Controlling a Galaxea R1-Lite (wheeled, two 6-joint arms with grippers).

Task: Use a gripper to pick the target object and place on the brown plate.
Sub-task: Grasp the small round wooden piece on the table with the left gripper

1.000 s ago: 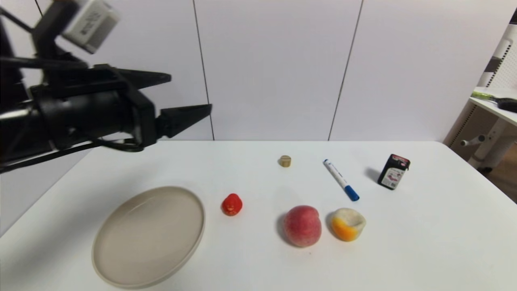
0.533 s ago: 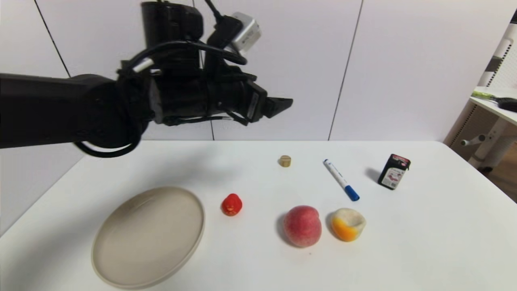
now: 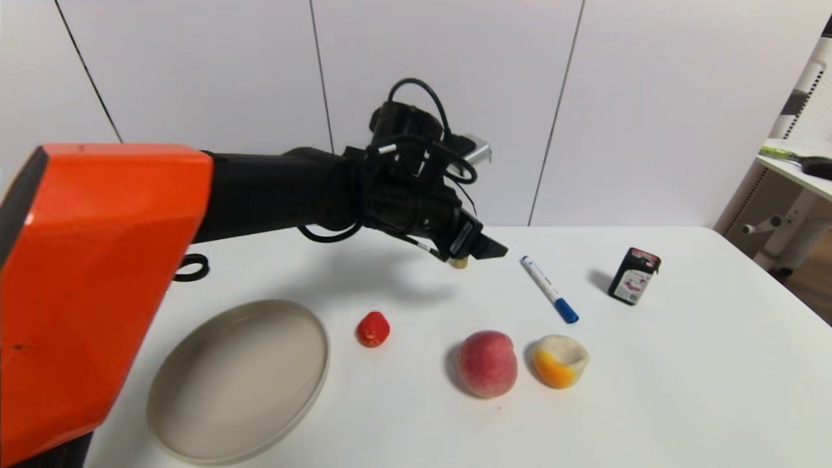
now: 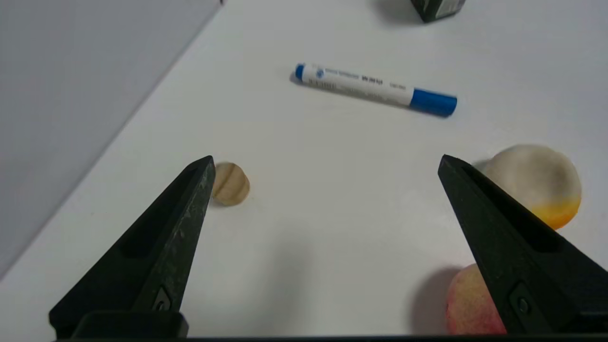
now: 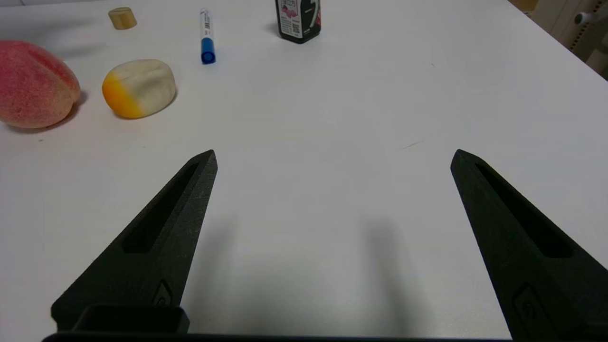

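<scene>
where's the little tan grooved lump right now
In the head view the tan lump sits on the white table toward its far edge, just left of the blue-capped marker, mostly hidden under the open left gripper.

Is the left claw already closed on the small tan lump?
No, the left claw is wide open, and the tan lump lies free on the table beside one finger.

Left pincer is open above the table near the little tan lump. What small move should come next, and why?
Probably shift the left pincer sideways to centre on the target object, then lower. It lies on the table beside one fingertip, not between the open jaws.
</scene>
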